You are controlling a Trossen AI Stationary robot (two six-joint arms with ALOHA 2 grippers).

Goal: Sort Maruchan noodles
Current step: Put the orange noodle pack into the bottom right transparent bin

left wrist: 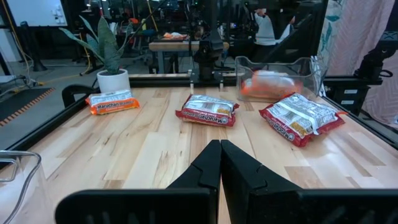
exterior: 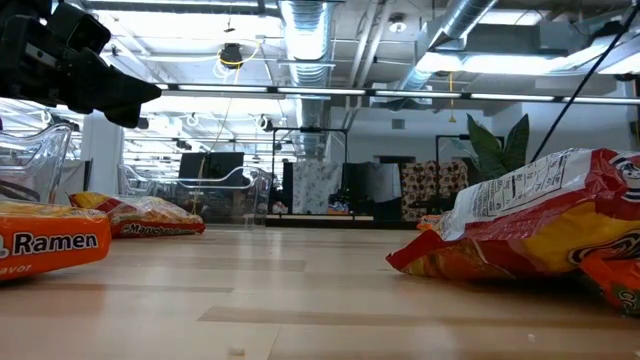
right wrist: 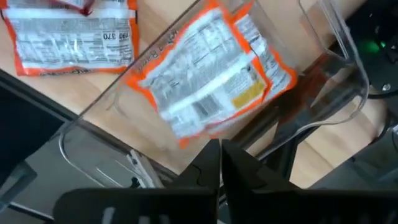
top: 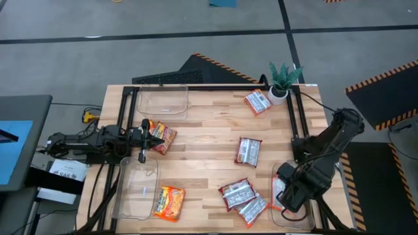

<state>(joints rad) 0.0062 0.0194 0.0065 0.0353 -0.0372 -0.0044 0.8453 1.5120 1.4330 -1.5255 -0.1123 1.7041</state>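
Maruchan noodles (top: 249, 151) are spread over the bench (top: 209, 124): silver-white packets mid-bench, two more overlapping near the front edge (top: 243, 199), one by the potted plant (top: 283, 81), and two lying overlapped inside the clear bin at the right front corner (right wrist: 211, 78). Orange packets: one at the left end effector (top: 162, 136), one against the front-left bin (top: 170, 201). Right end effector (right wrist: 220, 149) hangs right over the corner bin, above the packets in it; fingers look together in the wrist view with nothing between them, though I can't tell if they're fully shut or just cracking open. My read is that the drop into this bin is done. Next move should be a straight lift clear of the bin wall (right wrist: 106, 102) before swinging toward the overlapping pair, which are nearest; take the top one by its edge so the other doesn't drag. Left end effector (left wrist: 220, 155) is closed and empty, parked at the left side, pointing across the bench. Back-left bin (top: 163, 99) holds nothing that I can see. Obstacles: the black frame rails along the right edge (top: 295, 124) and the plant crowd the far-right packet; the bin walls are clear and easy to clip.
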